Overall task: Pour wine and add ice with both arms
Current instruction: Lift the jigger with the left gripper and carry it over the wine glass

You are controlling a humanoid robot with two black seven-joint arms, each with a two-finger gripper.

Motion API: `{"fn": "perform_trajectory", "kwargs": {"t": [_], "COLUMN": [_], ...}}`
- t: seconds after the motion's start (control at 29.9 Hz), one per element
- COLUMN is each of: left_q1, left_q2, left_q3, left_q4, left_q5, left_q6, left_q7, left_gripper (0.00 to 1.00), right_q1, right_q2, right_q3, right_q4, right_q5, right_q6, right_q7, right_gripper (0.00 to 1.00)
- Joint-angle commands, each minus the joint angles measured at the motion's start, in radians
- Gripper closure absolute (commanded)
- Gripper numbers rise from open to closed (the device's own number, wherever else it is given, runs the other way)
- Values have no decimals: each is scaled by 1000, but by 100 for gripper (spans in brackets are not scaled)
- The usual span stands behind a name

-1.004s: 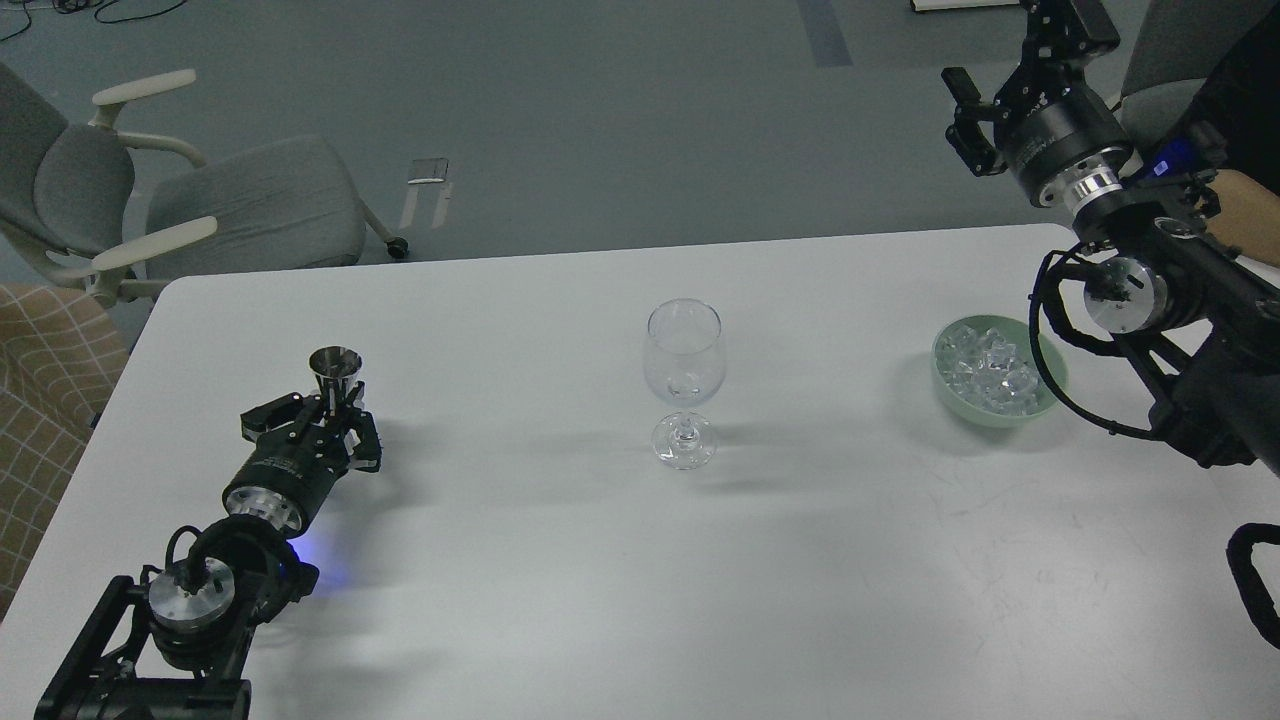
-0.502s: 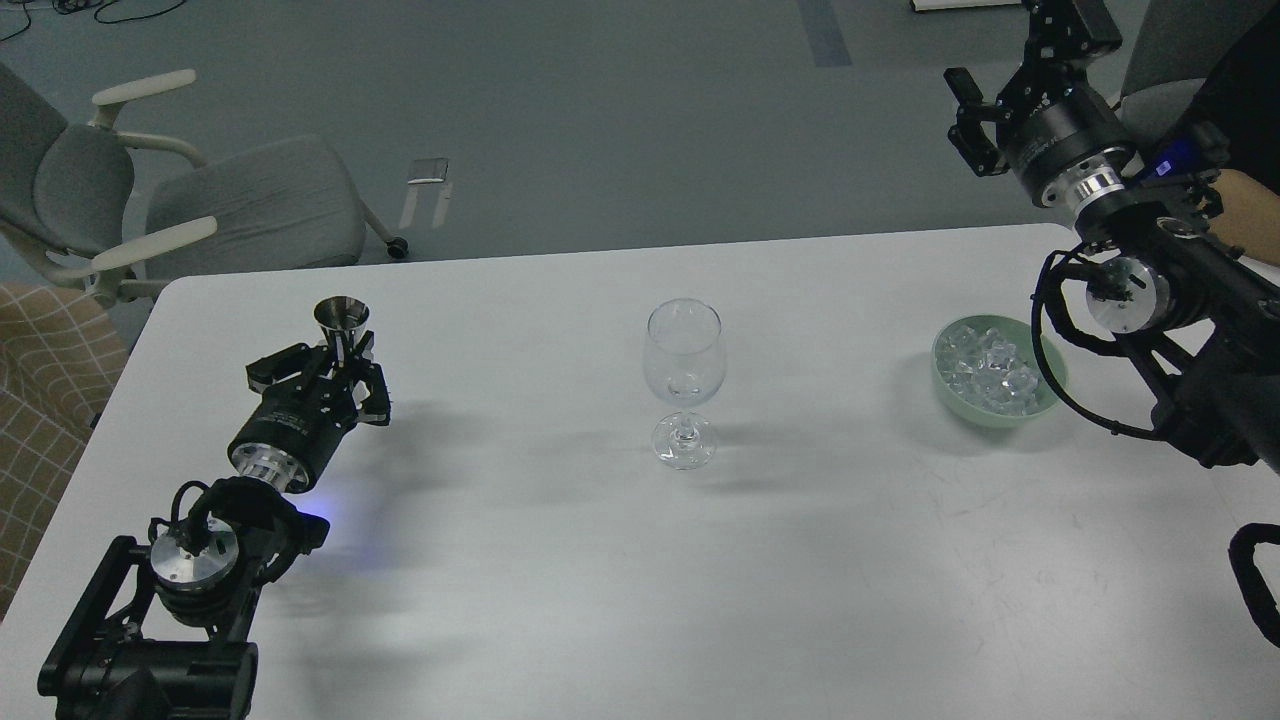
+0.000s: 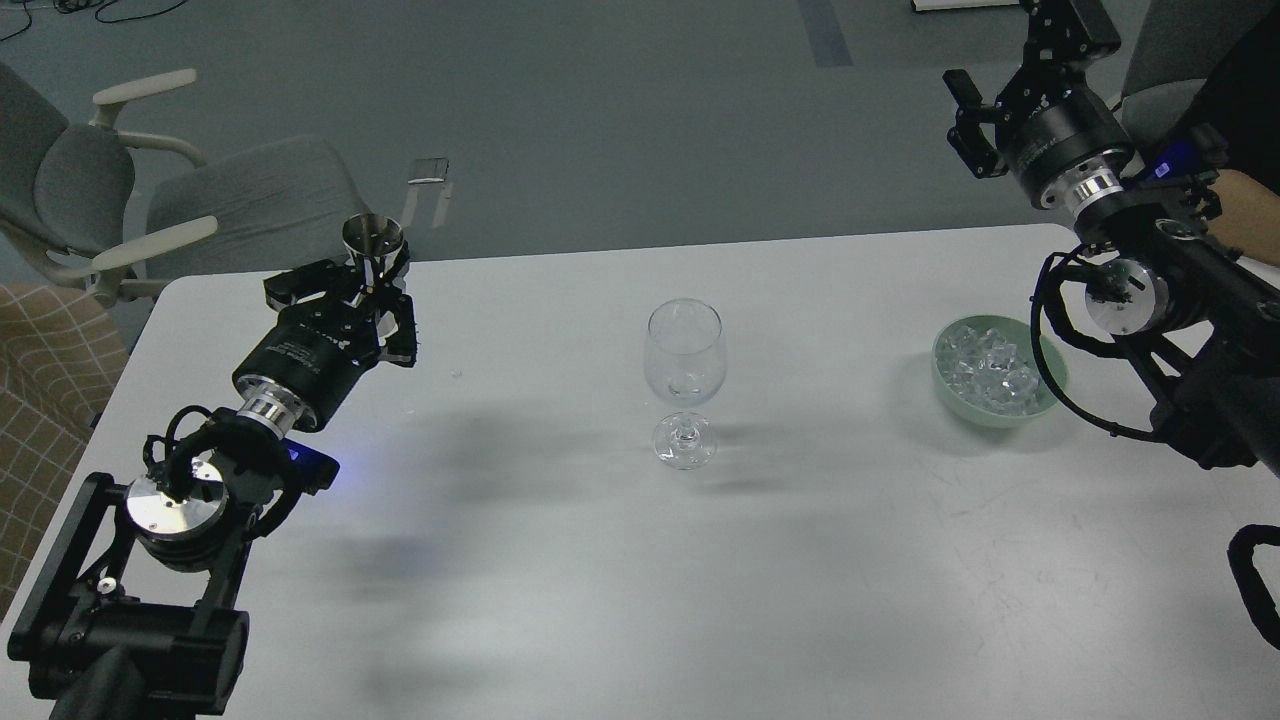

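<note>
The left gripper (image 3: 372,290) is clenched on a small metal cup (image 3: 372,240), held upright above the worktop's (image 3: 560,560) far left corner. The wine glass (image 3: 683,375) stands at the worktop's middle. Ice (image 3: 990,365) fills a green bowl (image 3: 1040,405) near the right edge. The right gripper (image 3: 1010,70) hangs released beyond the far right corner.
</note>
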Motion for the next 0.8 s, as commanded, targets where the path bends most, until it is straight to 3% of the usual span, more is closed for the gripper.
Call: {"fn": "perform_trajectory", "kwargs": {"t": [0.0, 0.17, 0.77], "left_q1": [-16, -55, -104], "left_q2": [-10, -19, -123], "left_q3": [42, 111, 243], "left_q4": [-42, -65, -72], "left_q5": [2, 2, 159], "left_q6": [31, 86, 118], "left_q7": [2, 0, 4], "left_gripper": [100, 100, 100], "right_q1": [-1, -1, -3], "right_q2": [0, -1, 0], "right_q3": [0, 0, 0], "right_q4": [0, 2, 2], "right_q5": [0, 0, 0], "right_q6": [0, 0, 0], "right_q7": [0, 0, 2], "right_gripper": [0, 0, 0]}}
